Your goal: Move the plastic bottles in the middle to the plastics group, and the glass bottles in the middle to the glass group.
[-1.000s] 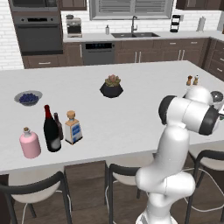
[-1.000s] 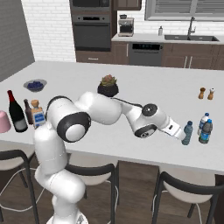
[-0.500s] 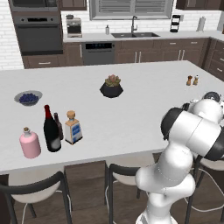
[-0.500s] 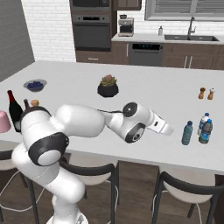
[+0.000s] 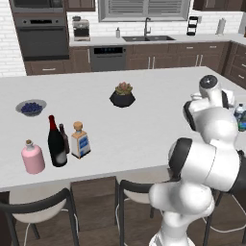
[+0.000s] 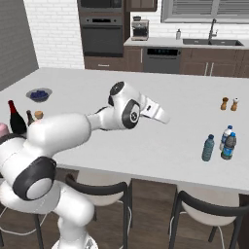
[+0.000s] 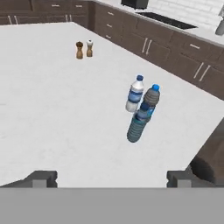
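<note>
Since a second ago the gripper (image 7: pixel 112 177) has been drawn back from the small teal bottle (image 6: pixel 208 148), now left standing beside the water bottle (image 6: pixel 225 137); its jaws are apart and empty. Far left, the wine bottle (image 5: pixel 56 142) (heavy, breakable, slick) is best taken at mid-body. No label is legible.
</note>
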Controlling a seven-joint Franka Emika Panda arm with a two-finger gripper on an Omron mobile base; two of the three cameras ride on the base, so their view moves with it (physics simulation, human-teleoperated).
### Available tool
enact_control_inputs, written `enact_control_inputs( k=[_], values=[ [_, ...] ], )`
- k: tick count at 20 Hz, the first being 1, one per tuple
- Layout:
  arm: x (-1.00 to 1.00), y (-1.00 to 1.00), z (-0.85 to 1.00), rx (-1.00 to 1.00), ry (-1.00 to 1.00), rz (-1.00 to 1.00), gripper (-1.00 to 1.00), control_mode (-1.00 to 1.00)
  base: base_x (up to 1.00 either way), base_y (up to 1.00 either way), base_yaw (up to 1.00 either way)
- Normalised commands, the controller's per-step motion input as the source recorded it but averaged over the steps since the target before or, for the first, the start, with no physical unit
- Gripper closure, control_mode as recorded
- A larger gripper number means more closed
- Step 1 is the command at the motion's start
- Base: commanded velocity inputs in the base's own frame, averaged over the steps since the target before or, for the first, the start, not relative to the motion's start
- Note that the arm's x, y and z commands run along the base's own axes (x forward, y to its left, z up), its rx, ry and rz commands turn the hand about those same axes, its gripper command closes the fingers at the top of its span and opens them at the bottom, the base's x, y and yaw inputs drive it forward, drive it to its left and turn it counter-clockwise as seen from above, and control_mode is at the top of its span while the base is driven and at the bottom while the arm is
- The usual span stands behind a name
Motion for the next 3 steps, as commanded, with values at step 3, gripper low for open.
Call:
enact_control_inputs(
  k=[3],
  values=[
    [-0.61,1.0,0.0,0.09,0.14,0.18,-1.0,-1.0,0.0,0.0,0.0]
  ],
)
